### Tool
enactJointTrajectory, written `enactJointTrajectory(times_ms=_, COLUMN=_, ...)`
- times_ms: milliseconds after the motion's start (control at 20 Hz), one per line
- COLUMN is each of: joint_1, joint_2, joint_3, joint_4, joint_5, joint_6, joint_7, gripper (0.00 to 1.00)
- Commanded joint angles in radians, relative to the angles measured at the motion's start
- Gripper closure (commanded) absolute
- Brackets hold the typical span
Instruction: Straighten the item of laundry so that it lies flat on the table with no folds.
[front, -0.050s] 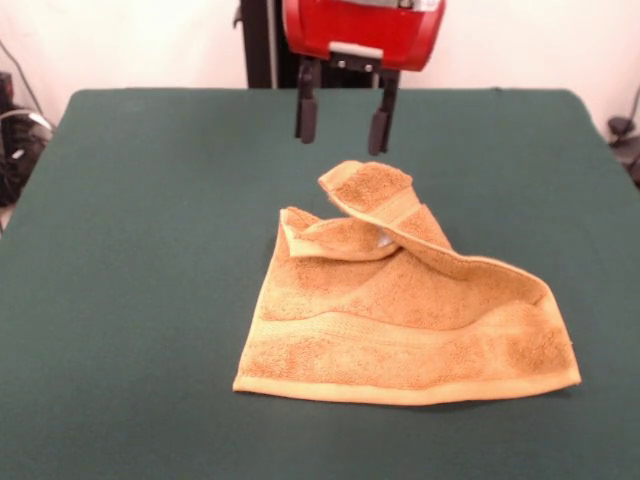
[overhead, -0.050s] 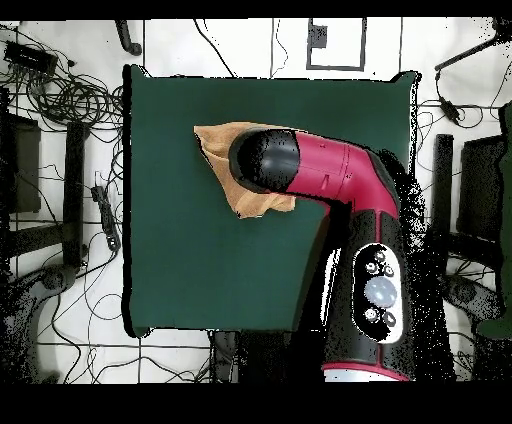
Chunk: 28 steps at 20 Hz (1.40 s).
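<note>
Front view: hand (front, -0.050s: 341, 128) hangs above the counter (front, -0.050s: 140, 260), its 2 fingers apart, holding nothing. Towel (front, -0.050s: 410, 320) lies near the counter's middle, far corners folded over onto itself, near hem flat. Overhead view: arm (overhead, -0.050s: 330, 180) covers most of the towel (overhead, -0.050s: 215, 140).

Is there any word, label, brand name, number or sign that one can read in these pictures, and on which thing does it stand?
No text is readable in either view.
Small white tag on the towel: too small to tell if it carries print.
Round buttons on the arm: any markings too small to read.
</note>
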Motion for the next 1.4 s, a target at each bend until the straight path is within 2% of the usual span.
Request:
enactJointTrajectory(times_ms=50, joint_1=-0.025, joint_2=0.031, joint_3=0.17, joint_4=0.126, joint_5=-0.089, joint_6=0.063, joint_7=-0.212, gripper=0.0)
enactJointTrajectory(times_ms=150, joint_1=-0.041, joint_2=0.035, joint_3=0.196, joint_4=0.131, joint_5=-0.1, joint_6=0.054, joint_7=-0.207, gripper=0.0)
enactJointTrajectory(times_ms=250, joint_1=-0.066, joint_2=0.036, joint_3=0.239, joint_4=0.136, joint_5=-0.125, joint_6=0.033, joint_7=-0.251, gripper=0.0)
enactJointTrajectory(times_ms=500, joint_1=-0.139, joint_2=0.057, joint_3=0.374, joint_4=0.135, joint_5=-0.206, joint_6=0.055, joint_7=-0.424, gripper=0.0)
enactJointTrajectory(times_ms=1000, joint_1=-0.183, joint_2=0.069, joint_3=0.464, joint_4=0.12, joint_5=-0.287, joint_6=0.115, joint_7=-0.392, gripper=0.0)
enactJointTrajectory(times_ms=1400, joint_1=-0.215, joint_2=0.066, joint_3=0.521, joint_4=0.122, joint_5=-0.328, joint_6=0.151, joint_7=-0.425, gripper=0.0)
